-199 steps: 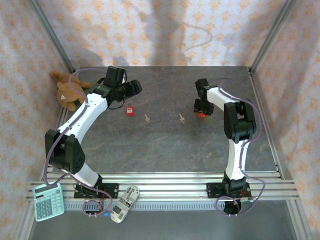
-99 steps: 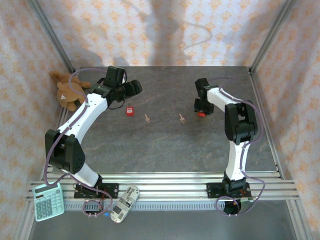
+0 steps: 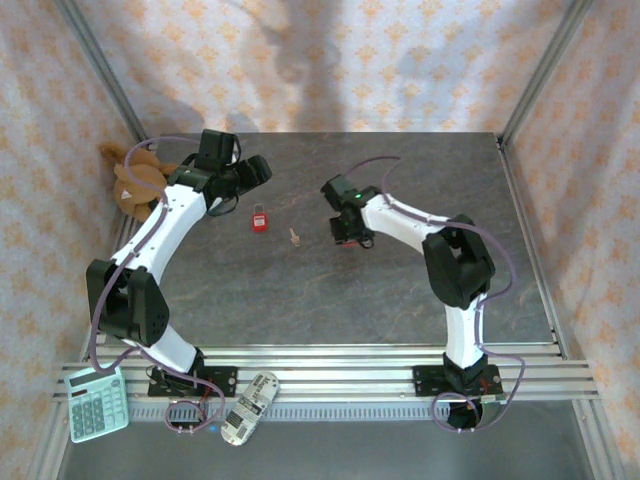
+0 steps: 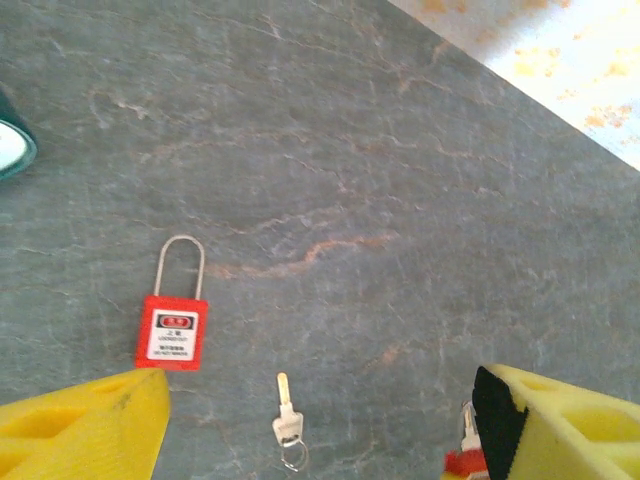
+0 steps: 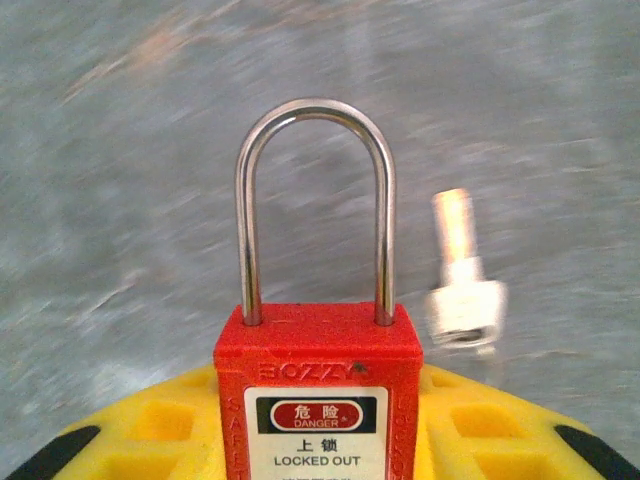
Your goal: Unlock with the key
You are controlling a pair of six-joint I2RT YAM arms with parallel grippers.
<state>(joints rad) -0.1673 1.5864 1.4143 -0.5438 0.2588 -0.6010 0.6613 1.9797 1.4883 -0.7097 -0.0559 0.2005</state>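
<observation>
A red padlock [image 3: 260,219] lies flat on the dark table, its steel shackle [image 4: 181,265] pointing away in the left wrist view. A small silver key [image 3: 294,236] with a ring lies just right of it, also seen as the key [image 4: 286,420]. My left gripper [image 3: 245,175] hangs open above the table behind the lock, yellow fingers [image 4: 85,430] spread wide with nothing between them. My right gripper [image 3: 350,230] is shut on a second red padlock [image 5: 315,385], shackle forward. A second key [image 5: 465,290] lies blurred on the table just right of that lock.
A brown stuffed toy [image 3: 135,180] sits at the back left corner. A calculator [image 3: 97,403] and a white handset [image 3: 248,408] lie on the near rail. Metal frame posts stand at the back corners and patterned walls surround the table [image 3: 320,290].
My right arm has swung left from the back right to the table's middle, carrying its padlock over to the second key. The left gripper has shifted slightly left and back.
</observation>
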